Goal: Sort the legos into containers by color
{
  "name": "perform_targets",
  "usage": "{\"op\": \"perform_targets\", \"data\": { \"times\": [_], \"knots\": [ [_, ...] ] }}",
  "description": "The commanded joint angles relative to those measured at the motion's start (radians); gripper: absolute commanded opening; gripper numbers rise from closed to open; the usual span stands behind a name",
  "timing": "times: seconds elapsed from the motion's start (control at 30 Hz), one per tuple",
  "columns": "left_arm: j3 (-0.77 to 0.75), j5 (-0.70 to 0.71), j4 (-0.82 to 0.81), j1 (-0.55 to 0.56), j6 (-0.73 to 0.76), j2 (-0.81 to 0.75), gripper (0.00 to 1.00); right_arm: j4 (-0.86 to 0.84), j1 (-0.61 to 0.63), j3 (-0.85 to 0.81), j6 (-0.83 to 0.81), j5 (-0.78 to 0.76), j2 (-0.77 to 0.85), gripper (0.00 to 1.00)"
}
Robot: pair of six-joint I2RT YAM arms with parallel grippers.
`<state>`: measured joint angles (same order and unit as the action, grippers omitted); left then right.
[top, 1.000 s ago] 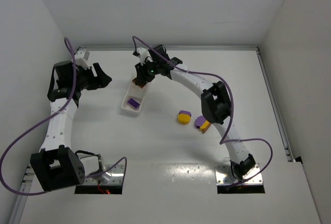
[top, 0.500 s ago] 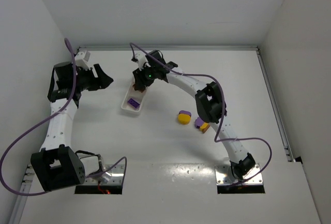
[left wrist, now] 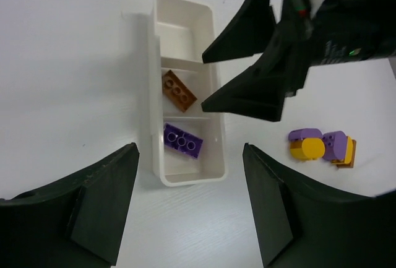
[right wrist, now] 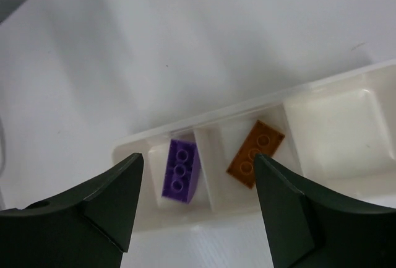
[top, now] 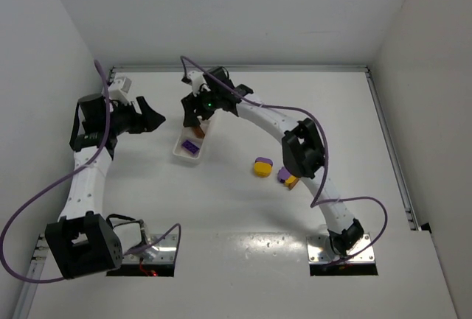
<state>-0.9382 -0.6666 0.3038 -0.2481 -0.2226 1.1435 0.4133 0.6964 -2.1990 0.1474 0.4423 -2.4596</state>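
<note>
The white tray [top: 179, 154] of three containers lies left of centre. A purple lego [right wrist: 181, 170] lies in its near compartment and a brown-orange lego [right wrist: 255, 152] in the middle one; the far compartment [left wrist: 184, 33] holds nothing. My right gripper [right wrist: 198, 156] hovers open over the tray [right wrist: 204, 116], nothing between its fingers. My left gripper [left wrist: 189, 147] hangs open higher up, to the tray's left [top: 151, 118]. A yellow-and-purple lego clump [top: 262, 166] and a purple-and-brown one [top: 287, 178] rest on the table right of the tray.
White walls close the table at the back and on both sides. The right arm's forearm [top: 258, 113] stretches over the table from the loose legos toward the tray. A purple cable [top: 243, 105] loops along it.
My right gripper has opened and the brown-orange lego now lies loose in the middle compartment. The gripper has shifted a little left and back. The left arm has barely moved.
</note>
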Motion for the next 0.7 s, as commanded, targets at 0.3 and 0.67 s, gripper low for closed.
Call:
{"op": "perform_targets", "data": {
  "times": [0.3, 0.67],
  "knots": [
    [0.012, -0.096, -0.026, 0.182, 0.133, -0.083, 0.75, 0.111, -0.340, 0.490, -0.109, -0.031, 0.671, 0.72],
    [-0.091, 0.216, 0.067, 0.643, 0.218, 0.127, 0.72, 0.246, -0.581, 0.962, -0.302, -0.069, 1.036, 0.72]
  ]
}}
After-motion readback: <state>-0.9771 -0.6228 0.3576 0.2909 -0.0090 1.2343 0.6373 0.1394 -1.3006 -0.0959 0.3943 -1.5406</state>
